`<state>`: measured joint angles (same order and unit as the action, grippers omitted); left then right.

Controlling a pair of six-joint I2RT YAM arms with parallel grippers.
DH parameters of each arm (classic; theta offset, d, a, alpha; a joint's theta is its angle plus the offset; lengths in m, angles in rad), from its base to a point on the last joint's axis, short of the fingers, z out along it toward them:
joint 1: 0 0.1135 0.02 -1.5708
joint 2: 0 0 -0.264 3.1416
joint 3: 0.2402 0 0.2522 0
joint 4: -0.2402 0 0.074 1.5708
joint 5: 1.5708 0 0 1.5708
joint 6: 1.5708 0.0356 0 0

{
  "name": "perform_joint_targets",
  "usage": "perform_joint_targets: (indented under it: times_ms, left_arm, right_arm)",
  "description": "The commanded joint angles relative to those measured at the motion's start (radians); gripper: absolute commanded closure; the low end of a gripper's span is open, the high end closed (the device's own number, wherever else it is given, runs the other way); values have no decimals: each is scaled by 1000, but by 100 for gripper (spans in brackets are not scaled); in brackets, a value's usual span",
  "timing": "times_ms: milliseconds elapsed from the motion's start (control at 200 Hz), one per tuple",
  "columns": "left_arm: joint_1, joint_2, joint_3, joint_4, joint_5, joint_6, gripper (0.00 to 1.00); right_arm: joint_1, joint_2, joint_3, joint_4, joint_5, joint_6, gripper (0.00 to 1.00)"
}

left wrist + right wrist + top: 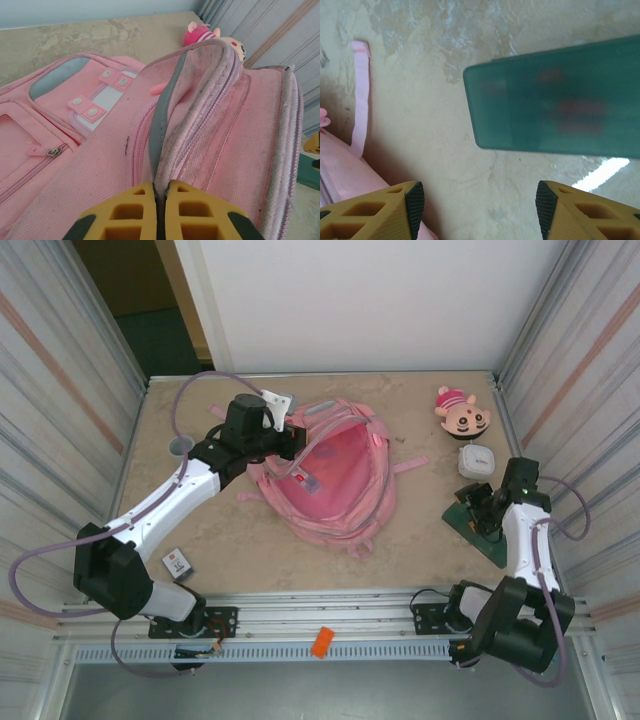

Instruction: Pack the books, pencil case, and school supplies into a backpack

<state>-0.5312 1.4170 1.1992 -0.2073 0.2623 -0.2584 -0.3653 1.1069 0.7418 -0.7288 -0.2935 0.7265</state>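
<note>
The backpack [345,505] is lying mid-table, its long axis running far-to-near and its mouth gaping upward. The left gripper [160,192] is pinching the mouth's rim, the wrist view revealing a grey zip strip in the bite. The right gripper [477,200] is hovering, fingers apart, by a green pencil case [560,105].

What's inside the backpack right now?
Pink lining shows inside the open backpack; jaws of the left gripper pinch its rim. Anything deeper is covered by its fabric.
</note>
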Motion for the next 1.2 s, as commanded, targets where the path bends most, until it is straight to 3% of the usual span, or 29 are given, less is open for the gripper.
perform_joint_targets:
  times_ms: [0, 421, 852, 1012, 1193]
  left_arm:
    - [13, -37, 17, 88, -5, 9, 100]
    - [17, -16, 39, 74, -21, 29, 100]
    - [16, -53, 15, 62, -42, 28, 100]
    - [18, -92, -1, 45, -62, 40, 100]
    - [28, -118, -26, 45, -71, 47, 100]
  right_arm:
    - [-6, 56, -1, 84, -15, -70, 39]
    - [9, 243, -33, 224, -14, -96, 39]
    - [292, 289, 13, 327, 5, 74, 39]
    - [319, 321, 176, 192, -5, -116, 36]
    - [300, 301, 369, -77, 139, -414, 31]
